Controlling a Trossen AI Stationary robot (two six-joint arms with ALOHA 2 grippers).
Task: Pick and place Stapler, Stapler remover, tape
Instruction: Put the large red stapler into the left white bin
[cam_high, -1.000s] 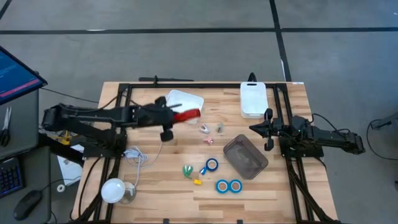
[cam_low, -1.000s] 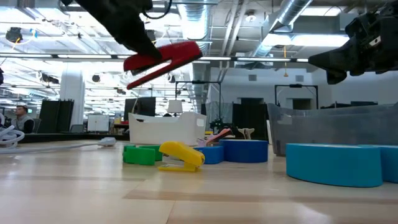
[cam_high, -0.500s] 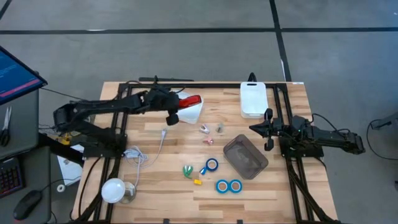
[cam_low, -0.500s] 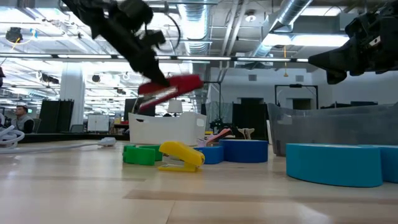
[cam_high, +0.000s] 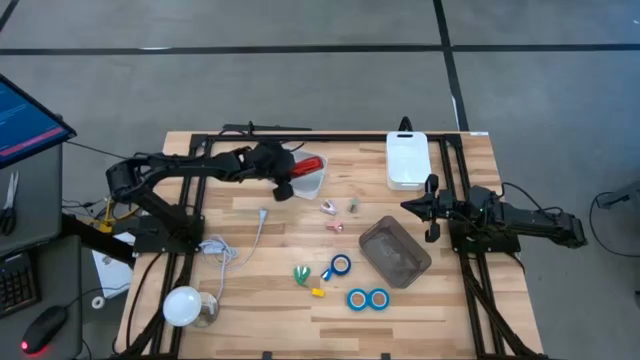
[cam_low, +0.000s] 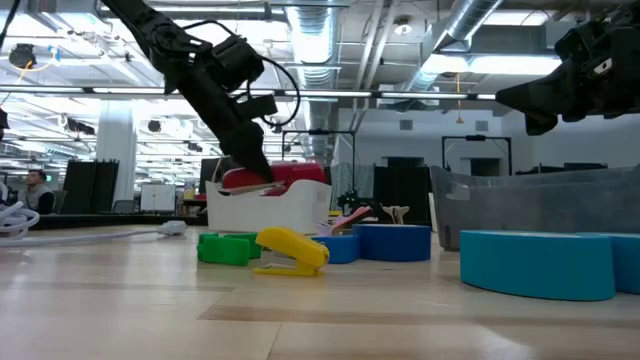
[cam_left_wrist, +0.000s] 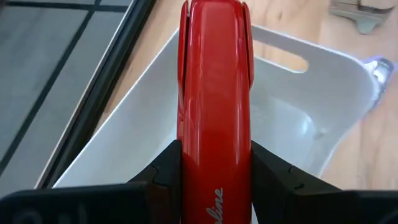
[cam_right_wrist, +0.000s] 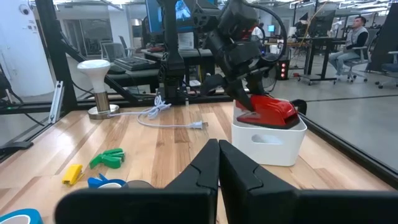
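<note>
Left gripper (cam_high: 290, 171) pinches the stapler (cam_high: 306, 165) across its width, low over the white bin (cam_high: 310, 181) at the table's 11 o'clock. Stapler's long axis runs out from the fingers at a slant across the bin, nose at 3 o'clock in the high view and dipping inside the rim. Judgement: the release turns on that alignment.

Left wrist view shows the stapler slanted to the bin walls; low view shows how deep it sits.

Tape rolls (cam_high: 368, 298) lie at 6 o'clock. Right gripper (cam_high: 432, 208) waits at 3 o'clock, fingers pressed together, holding nothing.
</note>
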